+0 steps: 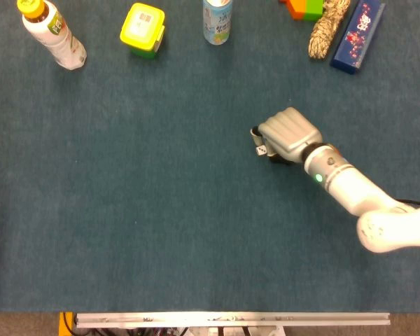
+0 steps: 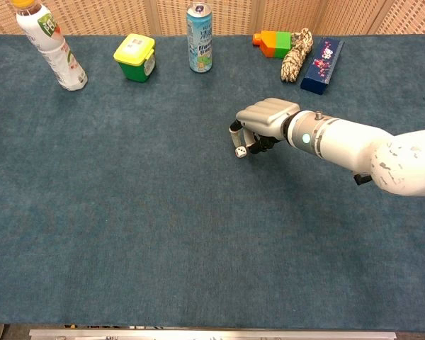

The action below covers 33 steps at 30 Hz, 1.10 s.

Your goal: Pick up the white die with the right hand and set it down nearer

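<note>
We see the right hand (image 1: 285, 136) right of centre in the head view, knuckles up and fingers curled downward over the blue tabletop (image 1: 126, 210). The die (image 1: 261, 150) shows at the hand's left lower edge, tucked under the fingertips, white with dark pips. In the chest view the same hand (image 2: 264, 122) sits slightly right of centre in the upper half of the frame, and the die (image 2: 240, 151) lies right at the tips of its fingers (image 2: 236, 132), touching or all but touching them. We cannot tell whether the fingers actually grip the die or only rest against it, nor whether it is lifted off the cloth. The white forearm runs from the hand toward the right edge in both views. The left hand shows in neither view. Along the top of the head view stand a bottle (image 1: 52, 33) at upper left, a yellow-lidded tub (image 1: 143, 29) beside it, and a can (image 1: 218, 21) near top centre. At upper right lie an orange and green block (image 1: 304, 8), a rope bundle (image 1: 327, 26) just beside it, and a blue box (image 1: 358, 35) next to that. All of these are well apart from the hand and die.
</note>
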{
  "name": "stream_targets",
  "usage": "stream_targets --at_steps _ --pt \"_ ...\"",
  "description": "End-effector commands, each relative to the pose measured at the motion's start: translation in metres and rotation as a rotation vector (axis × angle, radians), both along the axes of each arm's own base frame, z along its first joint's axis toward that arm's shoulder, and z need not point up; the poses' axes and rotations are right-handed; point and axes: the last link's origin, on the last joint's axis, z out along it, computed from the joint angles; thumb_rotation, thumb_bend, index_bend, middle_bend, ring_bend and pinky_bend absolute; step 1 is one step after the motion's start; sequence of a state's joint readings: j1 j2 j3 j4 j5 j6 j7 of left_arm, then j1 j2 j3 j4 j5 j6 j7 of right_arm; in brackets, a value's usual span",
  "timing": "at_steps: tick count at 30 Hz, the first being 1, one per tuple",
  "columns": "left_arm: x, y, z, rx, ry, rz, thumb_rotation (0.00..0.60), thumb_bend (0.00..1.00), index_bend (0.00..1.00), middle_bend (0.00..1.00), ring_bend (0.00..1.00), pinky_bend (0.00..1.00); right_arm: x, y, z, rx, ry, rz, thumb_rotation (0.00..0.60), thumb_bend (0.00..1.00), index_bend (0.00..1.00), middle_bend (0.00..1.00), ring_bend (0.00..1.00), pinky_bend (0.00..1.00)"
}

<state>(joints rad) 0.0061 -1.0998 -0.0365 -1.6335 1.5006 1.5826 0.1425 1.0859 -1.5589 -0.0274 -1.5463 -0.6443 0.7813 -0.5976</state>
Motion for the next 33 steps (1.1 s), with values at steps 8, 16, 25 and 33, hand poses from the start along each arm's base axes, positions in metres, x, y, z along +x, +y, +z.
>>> stream_targets --at_steps 8,16,25,33 --pt "0.002 0.001 -0.002 -0.007 -0.001 -0.005 0.600 0.20 0.20 0.23 0.26 0.10 -0.011 0.015 0.016 0.022 -0.013 -0.002 0.492 0.97 0.41 1.00 1.00 1.00" --pt "0.002 0.000 -0.001 -0.006 -0.003 -0.007 0.600 0.20 0.20 0.23 0.26 0.10 -0.008 0.013 0.022 0.001 -0.039 0.004 0.492 0.97 0.41 1.00 1.00 1.00" --pt "0.001 -0.001 -0.001 -0.005 -0.001 -0.002 0.600 0.20 0.20 0.23 0.26 0.10 -0.009 0.010 0.006 0.022 -0.008 -0.007 0.491 0.97 0.41 1.00 1.00 1.00" --pt "0.001 -0.002 0.000 0.002 -0.002 -0.001 0.600 0.20 0.20 0.23 0.26 0.10 -0.004 0.014 -0.001 0.044 -0.007 0.010 0.492 0.97 0.41 1.00 1.00 1.00"
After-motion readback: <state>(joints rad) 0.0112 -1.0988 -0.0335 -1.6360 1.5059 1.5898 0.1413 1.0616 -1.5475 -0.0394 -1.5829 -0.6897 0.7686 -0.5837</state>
